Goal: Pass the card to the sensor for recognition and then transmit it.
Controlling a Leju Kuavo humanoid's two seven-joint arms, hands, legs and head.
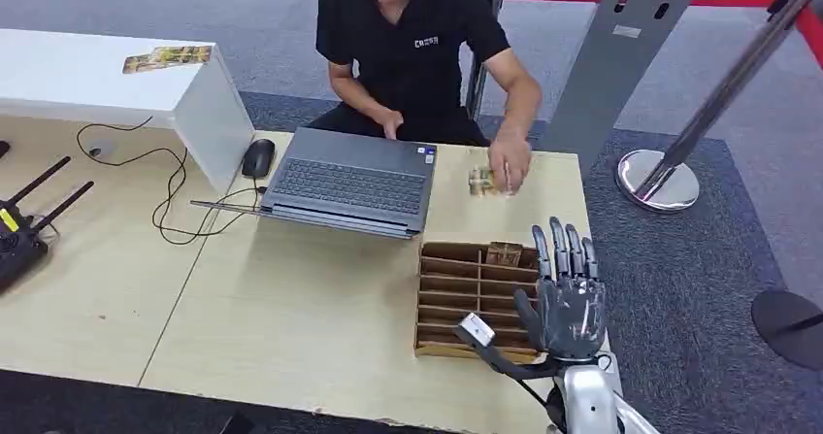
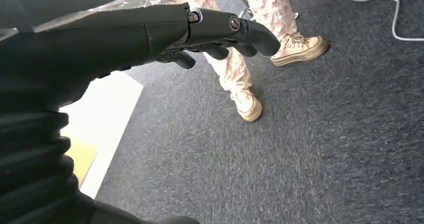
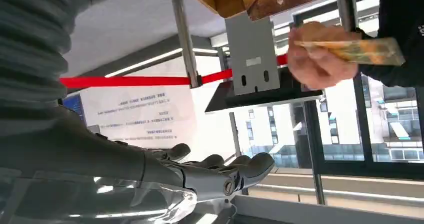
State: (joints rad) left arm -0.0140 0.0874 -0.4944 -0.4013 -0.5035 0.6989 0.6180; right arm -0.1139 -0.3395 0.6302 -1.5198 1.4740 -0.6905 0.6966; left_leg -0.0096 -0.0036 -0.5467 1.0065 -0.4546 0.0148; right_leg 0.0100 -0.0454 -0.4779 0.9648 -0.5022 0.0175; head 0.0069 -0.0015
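The wooden counter (image 1: 291,317) spans the head view, with a white box-shaped stand (image 1: 116,75) at its ten o'clock corner carrying a yellowish card-like slip (image 1: 167,59) on top. A person in a black shirt (image 1: 412,41) sits at twelve o'clock behind an open grey laptop (image 1: 349,182), with a black mouse (image 1: 257,157) just beside the laptop at its nine o'clock and a black cable (image 1: 175,196) looping across the counter. A black device with antennas (image 1: 24,225) lies at the nine o'clock edge. At five o'clock on the counter sits a brown slotted card tray (image 1: 466,298), with one card (image 1: 504,253) standing in its far row.

The person's hand (image 1: 510,162) hovers above the counter at one o'clock of the tray, holding a card; in the right wrist view the same hand (image 3: 315,53) pinches that card (image 3: 360,51) edge-on.

The right robot hand (image 1: 568,293) hovers upright over the tray's three o'clock side, its fingers (image 1: 558,245) straight and apart, holding nothing; a small white tag (image 1: 476,330) sits on the cable by its wrist. In the right wrist view its fingers (image 3: 240,166) are spread.

The left robot hand (image 2: 200,33) hangs over dark blue carpet (image 2: 310,149), its fingers (image 2: 250,36) slightly curled and apart with nothing in them; a person's legs and tan shoes (image 2: 300,48) stand beyond it
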